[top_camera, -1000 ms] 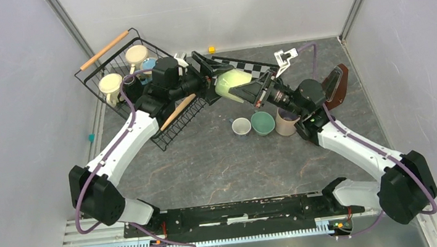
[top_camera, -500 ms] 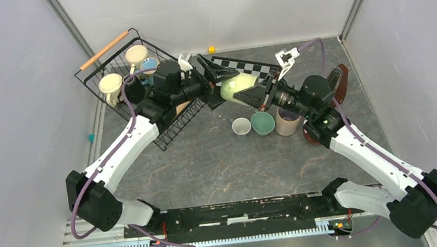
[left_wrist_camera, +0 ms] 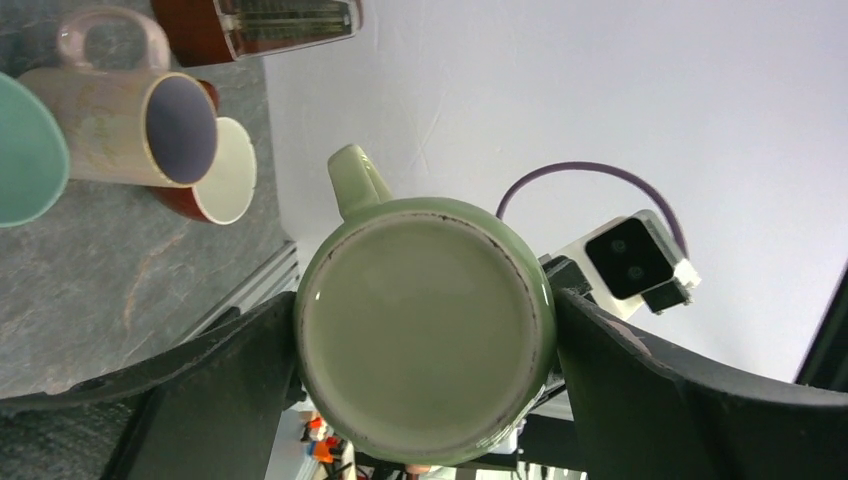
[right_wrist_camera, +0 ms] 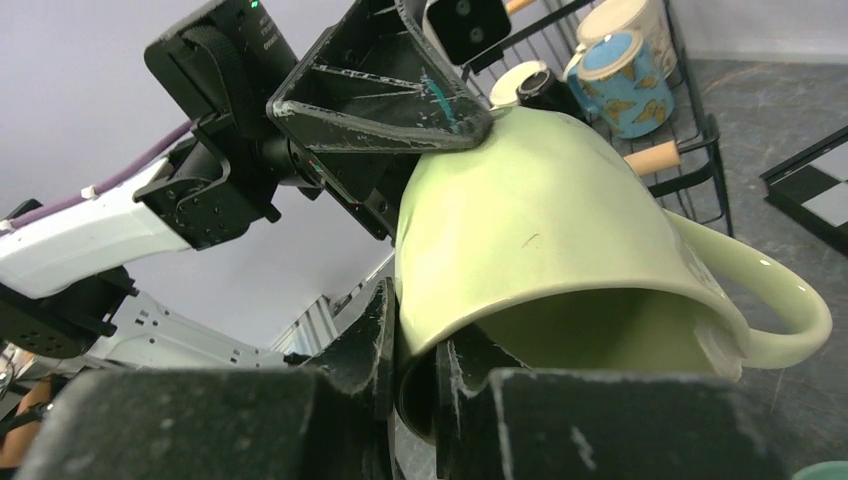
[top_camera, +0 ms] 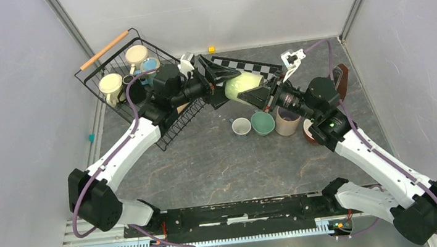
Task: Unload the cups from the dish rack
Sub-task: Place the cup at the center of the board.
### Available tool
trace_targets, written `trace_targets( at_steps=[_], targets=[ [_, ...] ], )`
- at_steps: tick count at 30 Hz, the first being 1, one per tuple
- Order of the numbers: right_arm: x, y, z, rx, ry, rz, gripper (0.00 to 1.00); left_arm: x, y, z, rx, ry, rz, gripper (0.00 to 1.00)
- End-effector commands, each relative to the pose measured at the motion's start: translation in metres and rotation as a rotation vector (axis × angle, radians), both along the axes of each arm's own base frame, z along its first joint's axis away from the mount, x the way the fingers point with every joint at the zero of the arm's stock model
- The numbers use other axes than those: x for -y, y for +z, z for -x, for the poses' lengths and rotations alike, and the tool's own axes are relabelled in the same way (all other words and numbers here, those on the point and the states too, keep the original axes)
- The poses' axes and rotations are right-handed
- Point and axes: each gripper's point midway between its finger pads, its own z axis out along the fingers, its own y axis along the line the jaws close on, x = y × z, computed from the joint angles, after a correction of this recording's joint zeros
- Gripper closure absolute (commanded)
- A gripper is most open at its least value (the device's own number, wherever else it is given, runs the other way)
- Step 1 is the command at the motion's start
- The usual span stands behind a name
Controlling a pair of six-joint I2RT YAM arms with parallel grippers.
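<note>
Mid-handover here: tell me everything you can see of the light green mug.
The light green mug is glossy ceramic, rounded, with one loop handle and a flat base with a dark, scuffed edge. It lies sideways in the air between the arms, base toward the left arm, mouth toward the right. The jaws of the right gripper pinch its rim, one inside, one outside. The open jaws of the left gripper flank its base; contact there is unclear.

The right tool (top_camera: 260,94) grips the light green cup (top_camera: 244,83) while the left tool (top_camera: 219,83) gapes around its base.
</note>
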Motion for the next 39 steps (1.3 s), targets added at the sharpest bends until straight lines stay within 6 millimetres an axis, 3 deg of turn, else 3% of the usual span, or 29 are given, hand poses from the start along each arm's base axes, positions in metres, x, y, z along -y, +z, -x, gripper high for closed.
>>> trace_targets(
  at_steps=[1,6,15,20,27,34,39],
  targets=[
    [0.023,0.044,-0.007,0.146,-0.121,-0.059,1.00,-0.007,0.050,0.002,0.096,-0.009,0.156,0.00],
    [0.023,0.044,-0.006,0.144,-0.119,-0.058,1.00,-0.007,0.050,-0.002,0.083,-0.006,0.174,0.00],
    [0.038,0.037,-0.003,0.114,-0.184,0.014,1.00,-0.009,0.024,-0.011,0.068,0.011,0.090,0.00],
    [0.044,0.029,0.001,0.070,-0.197,0.056,1.00,-0.014,0.007,-0.014,0.072,0.031,-0.041,0.00],
    [0.055,-0.036,0.011,-0.121,-0.216,0.276,1.00,-0.041,-0.012,0.000,0.141,0.082,-0.271,0.00],
    [0.069,-0.116,0.040,-0.263,-0.197,0.511,1.00,-0.068,-0.035,0.042,0.216,0.071,-0.451,0.00],
    [0.060,-0.156,0.056,-0.315,-0.178,0.624,1.00,-0.089,-0.042,0.057,0.252,0.099,-0.536,0.00]
  ],
)
